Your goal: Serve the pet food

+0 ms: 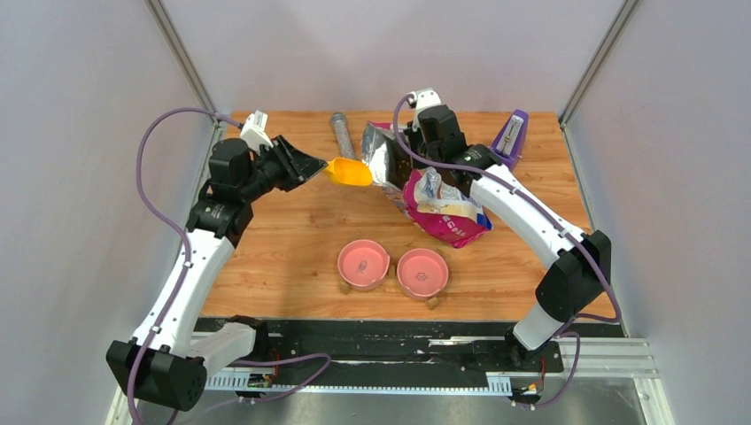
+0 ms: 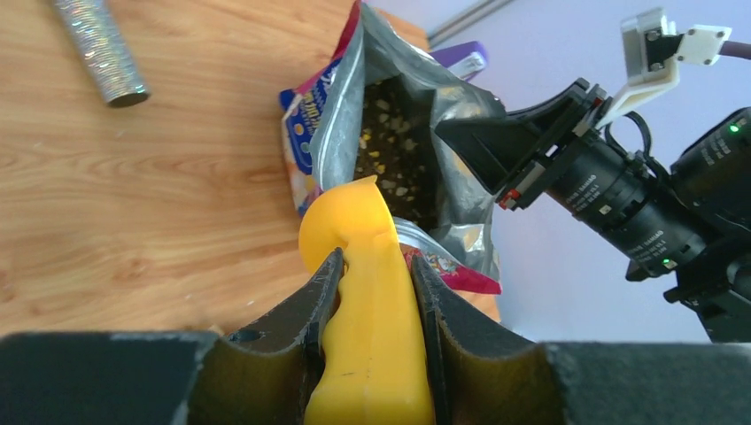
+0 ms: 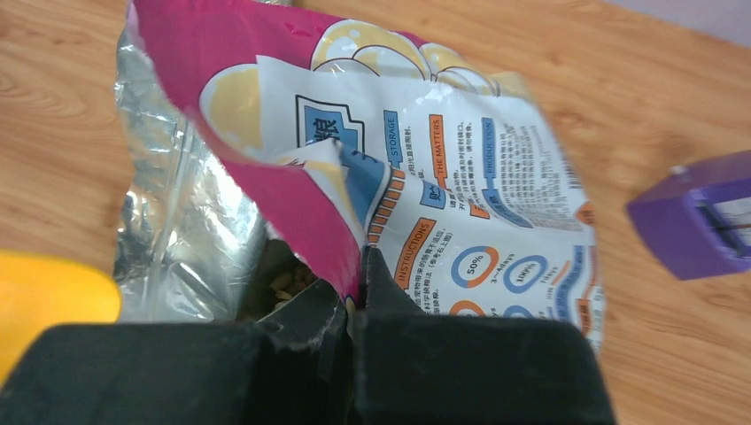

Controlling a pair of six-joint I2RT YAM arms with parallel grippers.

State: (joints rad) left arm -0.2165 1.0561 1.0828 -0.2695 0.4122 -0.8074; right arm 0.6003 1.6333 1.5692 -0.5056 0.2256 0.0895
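Starting from two pink bowls [image 1: 363, 264] that look unfilled, then the left gripper [image 2: 374, 266] clamped on the handle of the yellow scoop [image 2: 347, 217], poised at the mouth of the foil-lined bag [image 1: 441, 208]. Holding that mouth open with the right gripper [image 3: 359, 297], fingers pinched shut on the torn pink rim, over dark kibble [image 2: 390, 133] inside. Next, by this reading: push the scoop down into the kibble, lift level, carry back to a bowl.
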